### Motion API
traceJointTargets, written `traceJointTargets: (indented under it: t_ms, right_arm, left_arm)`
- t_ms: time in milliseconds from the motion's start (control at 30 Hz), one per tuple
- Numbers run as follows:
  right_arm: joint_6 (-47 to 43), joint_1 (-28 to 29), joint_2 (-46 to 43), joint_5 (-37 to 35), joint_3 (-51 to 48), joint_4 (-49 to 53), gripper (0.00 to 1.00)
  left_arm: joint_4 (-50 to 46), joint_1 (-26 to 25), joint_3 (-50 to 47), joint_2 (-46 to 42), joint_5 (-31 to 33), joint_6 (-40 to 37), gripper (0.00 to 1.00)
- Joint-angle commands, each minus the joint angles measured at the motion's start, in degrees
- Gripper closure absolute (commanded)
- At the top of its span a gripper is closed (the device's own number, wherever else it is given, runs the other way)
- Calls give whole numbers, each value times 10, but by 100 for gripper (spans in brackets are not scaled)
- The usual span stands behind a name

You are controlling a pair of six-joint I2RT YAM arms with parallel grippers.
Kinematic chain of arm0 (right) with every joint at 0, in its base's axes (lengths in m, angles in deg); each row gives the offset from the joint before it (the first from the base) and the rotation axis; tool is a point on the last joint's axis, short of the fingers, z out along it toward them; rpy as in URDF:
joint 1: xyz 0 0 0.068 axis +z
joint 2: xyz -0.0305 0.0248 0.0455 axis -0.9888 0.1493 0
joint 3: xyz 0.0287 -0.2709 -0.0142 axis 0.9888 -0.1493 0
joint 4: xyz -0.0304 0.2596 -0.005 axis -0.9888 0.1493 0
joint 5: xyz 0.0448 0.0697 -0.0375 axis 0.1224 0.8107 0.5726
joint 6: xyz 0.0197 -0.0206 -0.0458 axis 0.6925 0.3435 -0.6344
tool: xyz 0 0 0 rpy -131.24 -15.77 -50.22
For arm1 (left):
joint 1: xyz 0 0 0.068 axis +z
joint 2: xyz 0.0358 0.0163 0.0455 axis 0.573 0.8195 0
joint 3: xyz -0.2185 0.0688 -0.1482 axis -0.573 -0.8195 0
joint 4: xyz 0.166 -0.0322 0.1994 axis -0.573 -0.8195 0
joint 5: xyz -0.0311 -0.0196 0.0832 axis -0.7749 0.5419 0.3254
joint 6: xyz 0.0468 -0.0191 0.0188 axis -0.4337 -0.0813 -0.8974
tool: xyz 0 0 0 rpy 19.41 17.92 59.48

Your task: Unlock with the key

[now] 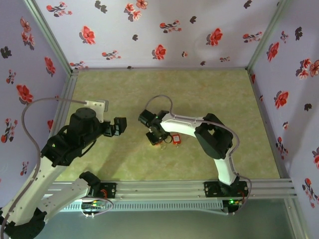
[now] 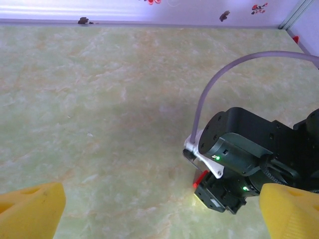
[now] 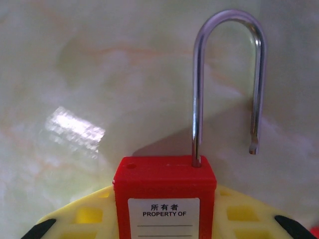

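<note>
A red padlock (image 3: 164, 191) with a white "PROPERTY OF" label sits between the yellow fingers (image 3: 84, 216) of my right gripper (image 3: 164, 221), which is shut on its body. Its steel shackle (image 3: 229, 74) stands swung open, the free end hanging clear of its hole. From above, the right gripper (image 1: 157, 136) is low over the table's middle. A second red padlock (image 1: 176, 140) lies on the table just right of it. My left gripper (image 1: 120, 126) hovers open to the left, apart from the lock. Its yellow fingertips (image 2: 30, 209) frame the right gripper (image 2: 224, 191) and a sliver of the padlock (image 2: 201, 178).
The greenish marble-pattern table (image 1: 209, 89) is walled by floral panels (image 1: 149, 30) at the back and both sides. The right arm's grey cable (image 2: 219, 84) arches above its wrist. An aluminium rail (image 1: 164, 188) runs along the near edge.
</note>
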Motion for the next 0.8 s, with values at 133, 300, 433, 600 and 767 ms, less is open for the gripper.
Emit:
traceJointTargets:
  t_ms: [133, 300, 433, 600, 767]
  right_arm:
    - [279, 12, 30, -62, 4, 24, 97]
    - [287, 16, 30, -55, 23, 30, 78]
    - [285, 15, 4, -52, 24, 33, 53]
    - [257, 13, -77, -59, 21, 26, 36]
    - [164, -27, -212, -140, -5, 63, 18]
  left_arm:
    - [-21, 6, 20, -5, 11, -3, 0]
    - [-34, 7, 27, -12, 13, -2, 0]
    - [-33, 8, 26, -19, 15, 5, 0]
    - [-33, 8, 23, -27, 38, 10, 0]
    - [3, 11, -10, -55, 88, 9, 0]
